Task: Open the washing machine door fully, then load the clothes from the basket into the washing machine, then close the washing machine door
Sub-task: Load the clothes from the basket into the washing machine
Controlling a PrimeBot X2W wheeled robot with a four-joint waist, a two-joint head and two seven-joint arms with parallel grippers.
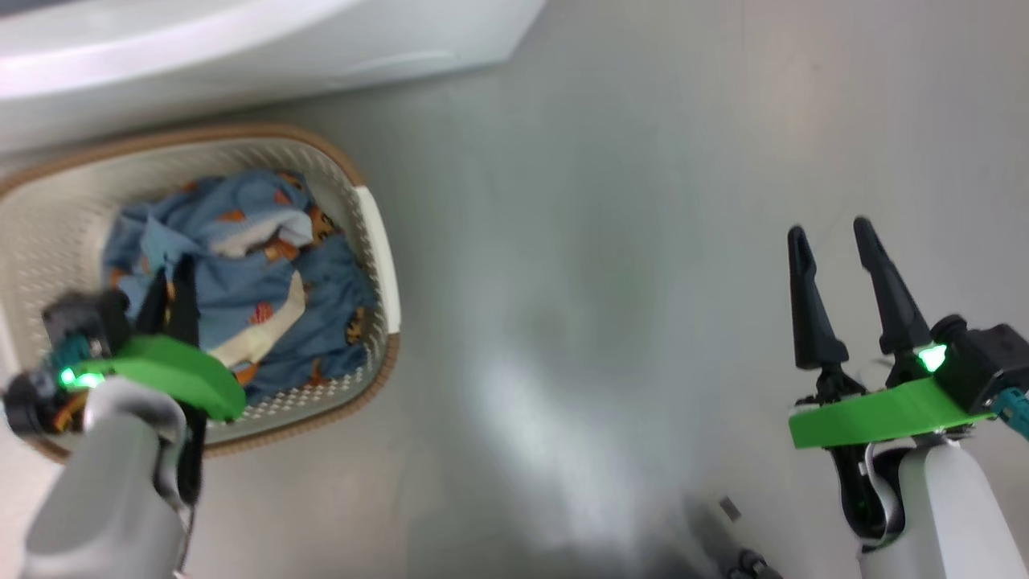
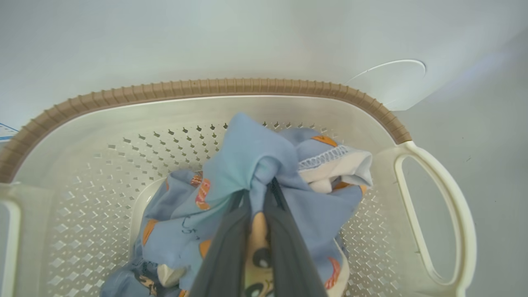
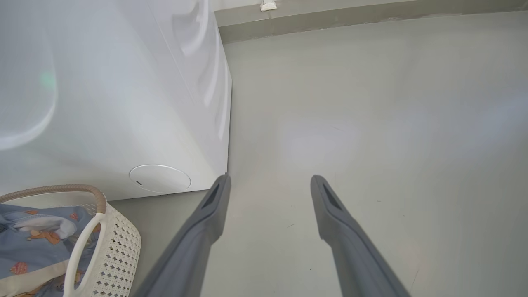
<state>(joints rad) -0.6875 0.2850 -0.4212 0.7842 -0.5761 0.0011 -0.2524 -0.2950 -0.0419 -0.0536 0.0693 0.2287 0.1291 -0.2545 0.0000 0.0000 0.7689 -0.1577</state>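
Grey floor [image 1: 611, 241] carries the basket [image 1: 378, 241] just beside the washing machine [image 1: 241, 48]. Its blue sticker [image 2: 5, 131] is cut off, unreadable. Inside the basket lie the clothes [image 1: 241, 265], blue with orange bears; the left claw [image 2: 260, 189] is clenched on a fold of them. The right claw [image 1: 829, 227] hangs released over the floor.

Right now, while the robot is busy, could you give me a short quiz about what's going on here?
1. True or false: the left jaws are shut on the clothes.
2. The basket stands: A in the right jaws; B on the floor by the washing machine; C on a table.
3. Fill in: the right jaws are ____ and hold nothing.
Key: 1 true; 2 B; 3 open.
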